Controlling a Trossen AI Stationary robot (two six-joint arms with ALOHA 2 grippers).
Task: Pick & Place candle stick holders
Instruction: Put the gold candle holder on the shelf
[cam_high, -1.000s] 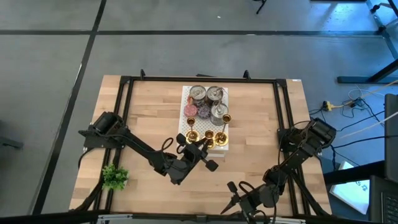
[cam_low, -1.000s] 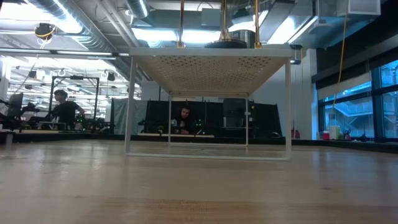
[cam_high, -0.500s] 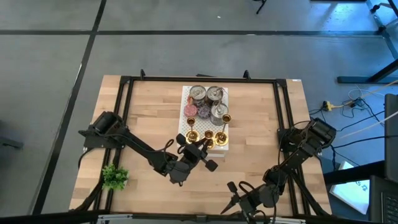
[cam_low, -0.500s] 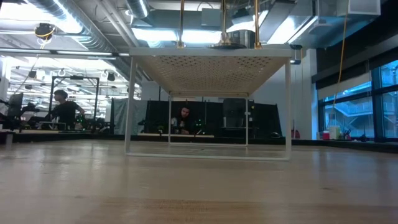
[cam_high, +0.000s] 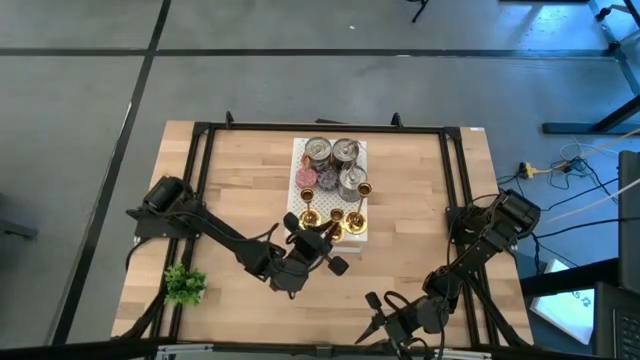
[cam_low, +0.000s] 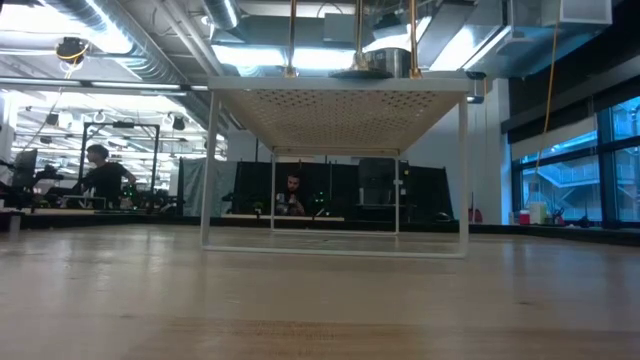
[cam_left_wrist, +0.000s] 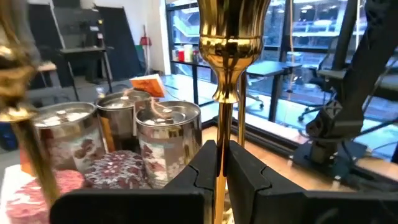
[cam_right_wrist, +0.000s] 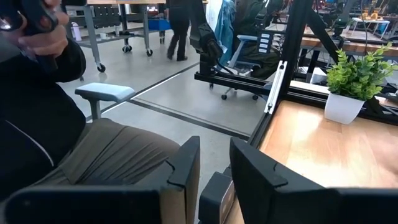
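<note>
Candle stick holders stood in a small gold cluster on the near end of the white perforated shelf in the middle of the wooden table, every one of them upright, long stem running straight up and down, flared base at the bottom and cup on top. From table height their thin stems poked up above the raised shelf. Behind them on the same shelf sat three round silver tins, with pink and purple discs just beside those. The left gripper was right at the near edge of the shelf, and its wrist camera told the story: the two dark fingers were pinched tight on the stem of one candle stick holder, gripping it high up, the stem vertical between them and the cup pointing up above the jaws. That holder's base was just above the shelf. A second gold stem stood blurred just beside it. The right gripper waited well apart at the near edge of the table, just right of the middle, its fingers only narrowly parted with nothing between them. A small green plant sat at the near left corner.
</note>
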